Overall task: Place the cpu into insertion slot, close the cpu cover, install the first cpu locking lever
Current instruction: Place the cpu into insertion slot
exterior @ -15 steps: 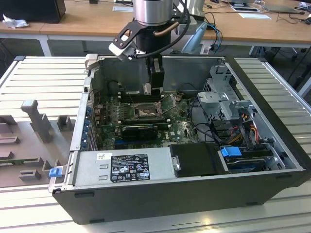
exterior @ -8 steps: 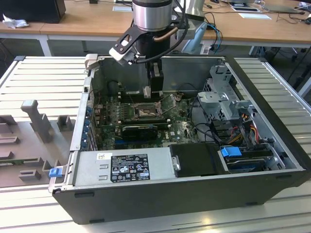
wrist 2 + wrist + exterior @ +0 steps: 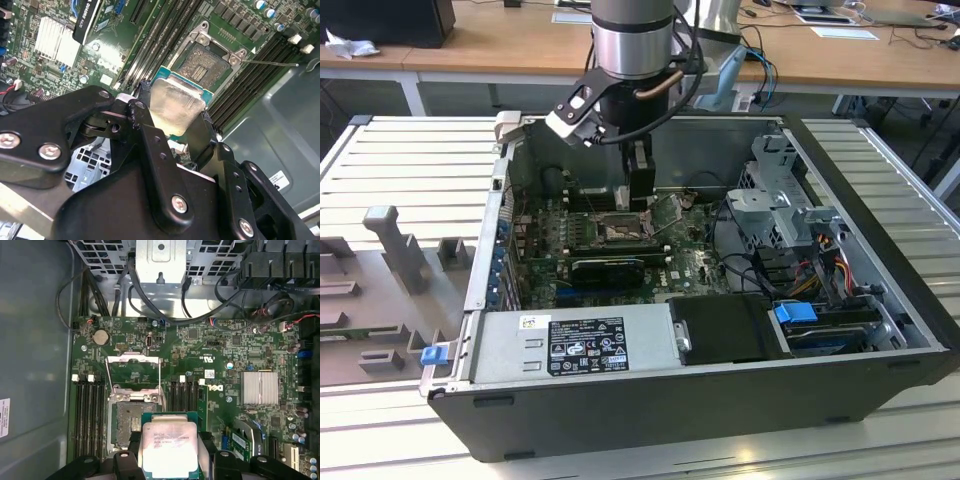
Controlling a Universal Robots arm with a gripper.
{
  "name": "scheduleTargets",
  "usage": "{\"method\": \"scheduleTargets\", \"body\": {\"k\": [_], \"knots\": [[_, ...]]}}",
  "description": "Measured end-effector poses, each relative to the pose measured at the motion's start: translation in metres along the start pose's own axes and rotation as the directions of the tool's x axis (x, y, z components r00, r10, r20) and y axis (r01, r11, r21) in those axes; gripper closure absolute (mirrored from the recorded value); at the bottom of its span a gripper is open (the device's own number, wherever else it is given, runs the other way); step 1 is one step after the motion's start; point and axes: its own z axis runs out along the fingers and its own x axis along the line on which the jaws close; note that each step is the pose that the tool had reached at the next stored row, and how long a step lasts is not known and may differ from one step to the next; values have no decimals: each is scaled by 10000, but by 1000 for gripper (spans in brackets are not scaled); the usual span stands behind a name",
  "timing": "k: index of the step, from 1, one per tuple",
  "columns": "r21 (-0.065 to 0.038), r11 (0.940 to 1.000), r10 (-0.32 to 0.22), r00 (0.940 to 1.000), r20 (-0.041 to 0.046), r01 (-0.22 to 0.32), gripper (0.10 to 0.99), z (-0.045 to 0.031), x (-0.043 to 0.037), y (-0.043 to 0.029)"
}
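The cpu point(image 3: 169, 447), a flat square silver-faced chip, sits clamped in the black gripper point(image 3: 176, 112) just beside the uncovered, dark metal-rimmed insertion slot point(image 3: 127, 422), where seating it well likely needs level, square, gentle lowering.

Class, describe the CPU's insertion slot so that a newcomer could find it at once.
Inside the open computer case, find the green motherboard. Between its banks of long black slots sits the insertion slot: square, metal-rimmed, dull grey in the centre, where its neighbours are narrow and black.
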Motion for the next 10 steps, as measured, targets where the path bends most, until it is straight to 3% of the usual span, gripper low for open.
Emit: {"method": "scheduleTargets", "body": {"k": [5,10], "knots": [[18,10000,5,10000,1,-5,557,59,20,-5],[78,10000,3,10000,-3,-3,557,196,83,-14]]}}
